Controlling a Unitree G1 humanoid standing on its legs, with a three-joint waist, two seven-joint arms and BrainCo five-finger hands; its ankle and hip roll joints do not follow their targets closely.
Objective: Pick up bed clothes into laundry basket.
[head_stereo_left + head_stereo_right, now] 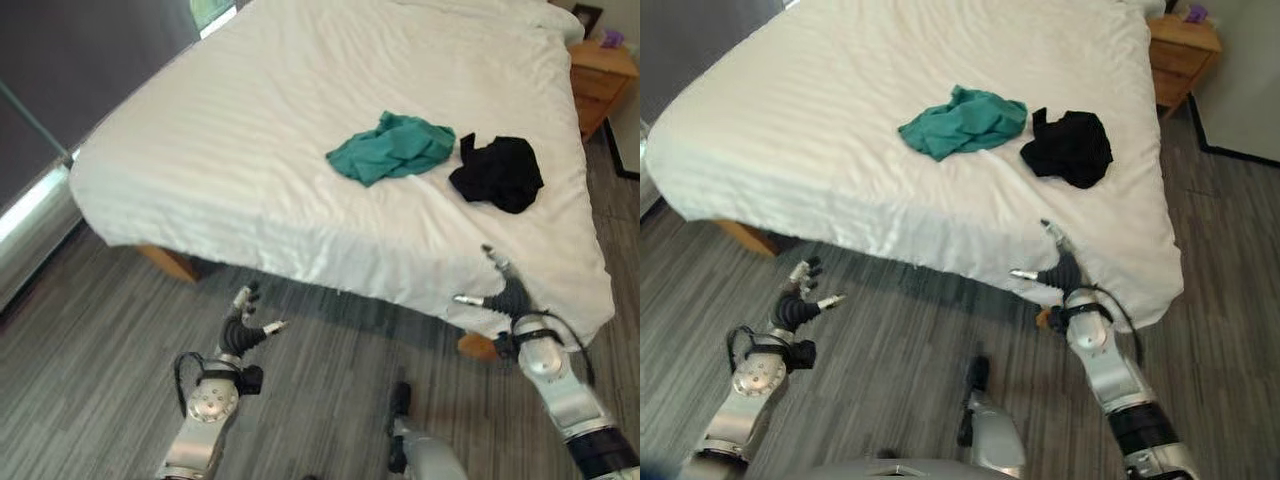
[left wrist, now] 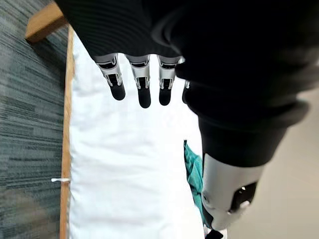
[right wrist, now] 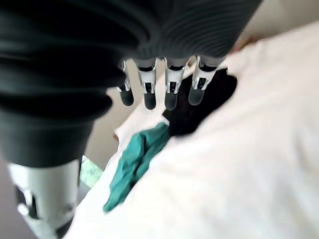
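A crumpled teal garment (image 1: 392, 147) lies on the white bed (image 1: 250, 130) near its foot, and a black garment (image 1: 498, 171) lies just to its right. Both also show past the fingers in the right wrist view, the teal garment (image 3: 134, 162) and the black garment (image 3: 199, 107). My left hand (image 1: 245, 325) hangs open over the floor in front of the bed's foot, empty. My right hand (image 1: 505, 295) is open with fingers spread at the bed's hanging sheet edge, below the black garment and holding nothing.
A wooden nightstand (image 1: 600, 75) stands at the bed's far right with a small purple object (image 1: 612, 38) on it. Grey wood-look floor (image 1: 100, 330) runs along the foot and left of the bed. A dark wall and window strip (image 1: 60, 110) lie to the left.
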